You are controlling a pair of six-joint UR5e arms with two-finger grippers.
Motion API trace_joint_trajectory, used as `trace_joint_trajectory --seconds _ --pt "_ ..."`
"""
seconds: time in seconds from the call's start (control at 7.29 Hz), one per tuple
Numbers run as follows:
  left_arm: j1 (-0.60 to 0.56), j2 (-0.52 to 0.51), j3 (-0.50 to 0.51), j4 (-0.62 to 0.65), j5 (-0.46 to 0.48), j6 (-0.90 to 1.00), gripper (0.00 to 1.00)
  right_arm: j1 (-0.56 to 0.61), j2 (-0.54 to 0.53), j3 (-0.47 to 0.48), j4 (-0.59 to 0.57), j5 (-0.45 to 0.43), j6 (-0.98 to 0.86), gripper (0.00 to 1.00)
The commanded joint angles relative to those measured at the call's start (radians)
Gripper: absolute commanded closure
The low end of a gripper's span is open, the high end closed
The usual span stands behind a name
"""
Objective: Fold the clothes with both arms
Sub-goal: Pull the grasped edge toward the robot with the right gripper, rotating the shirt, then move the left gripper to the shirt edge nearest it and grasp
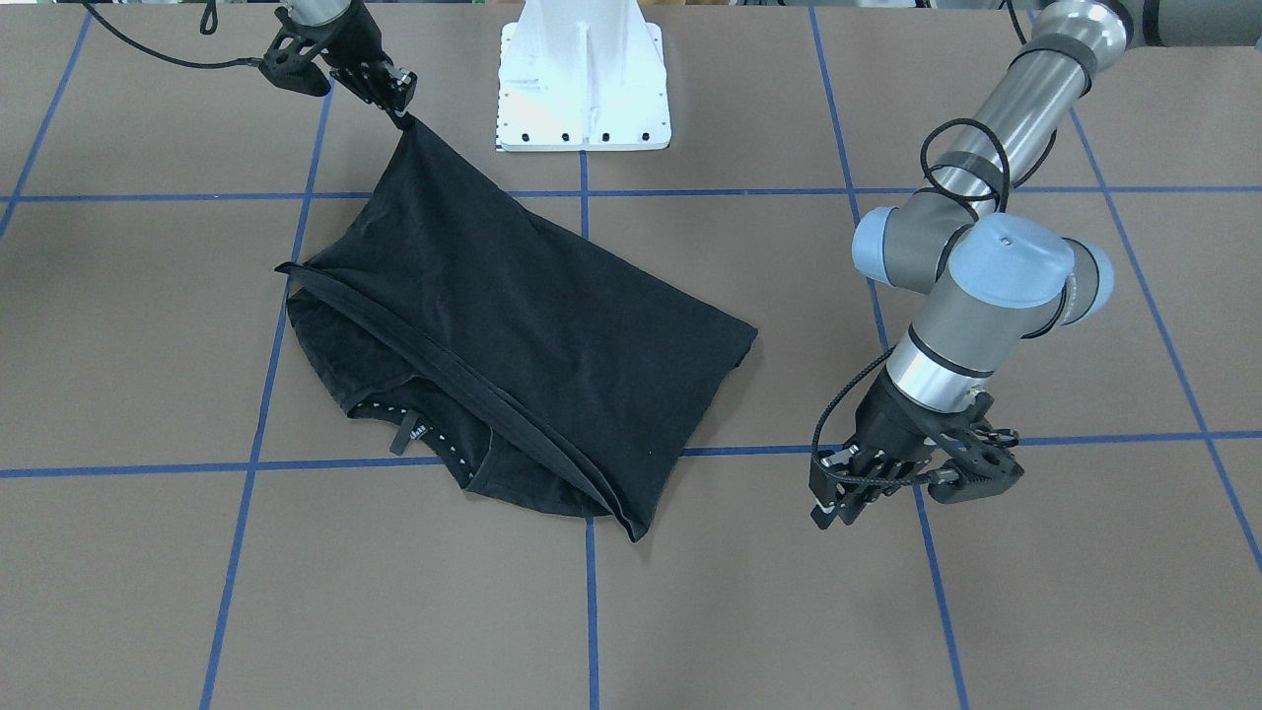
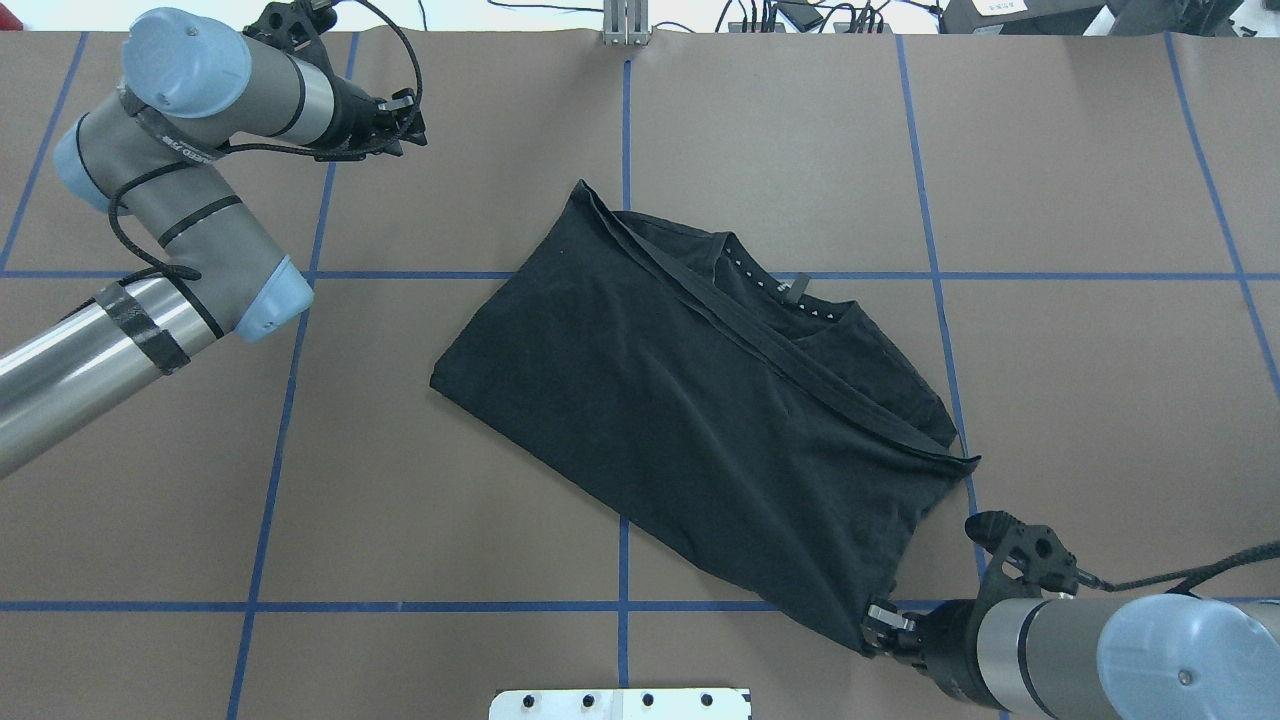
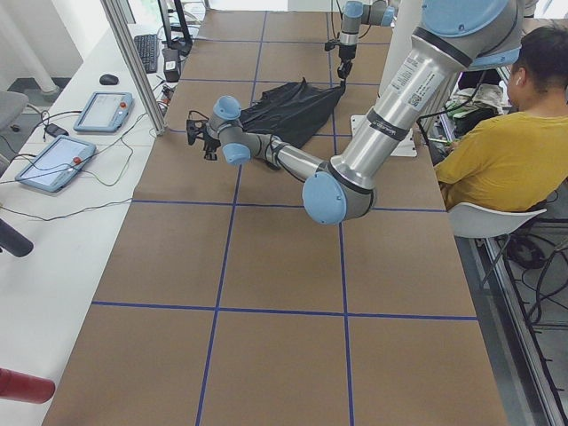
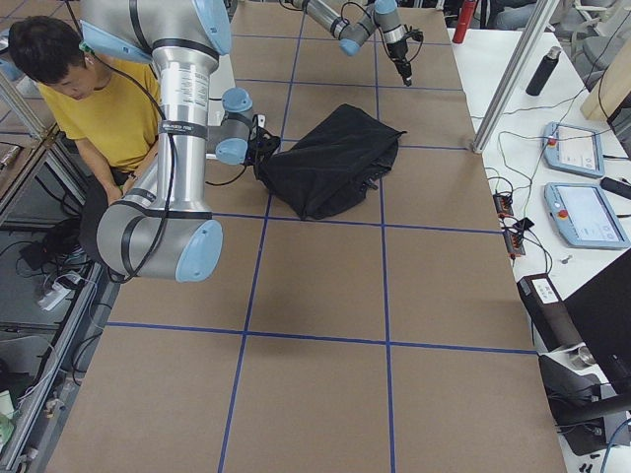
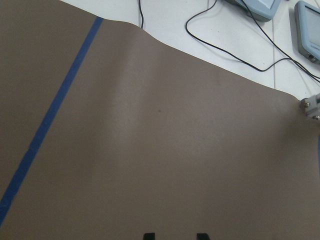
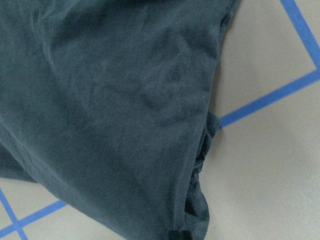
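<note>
The black T-shirt lies folded over on the brown table, at a slant across the middle. Its neck with small white print shows at the far edge; the chest logo is hidden. My right gripper is shut on one corner of the shirt, near the base mount, and pulls the cloth taut there. The right wrist view is filled with the dark cloth, bunched at the bottom. My left gripper is open and empty over bare table, well away from the shirt; its two fingertips stand apart.
The white base mount stands at the table's near edge. Blue tape lines grid the table. A person in yellow sits beside the robot. Pendants and cables lie on the white bench beyond the far edge, by a metal post.
</note>
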Motion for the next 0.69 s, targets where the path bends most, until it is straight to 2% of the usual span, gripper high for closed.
trace_joint_trajectory --seconds 0.0,0.14,0.27,0.41,0.55 --pt "0.01 0.012 -0.07 0.007 -0.061 -0.055 0.6 -0.069 -0.007 0.05 -0.104 -0.001 0.096 0.59" --pt "0.046 0.067 -0.151 0.015 -0.06 -0.084 0.59 -0.083 -0.015 0.05 -0.133 -0.007 0.102 0.01" --pt "0.094 0.121 -0.255 0.062 -0.046 -0.163 0.58 -0.069 -0.01 0.062 -0.138 -0.007 0.101 0.0" --pt "0.144 0.186 -0.355 0.103 0.012 -0.184 0.56 -0.004 -0.012 0.088 -0.139 0.0 0.094 0.0" --pt "0.227 0.246 -0.43 0.169 0.138 -0.207 0.55 0.039 -0.006 0.088 -0.141 0.002 0.088 0.0"
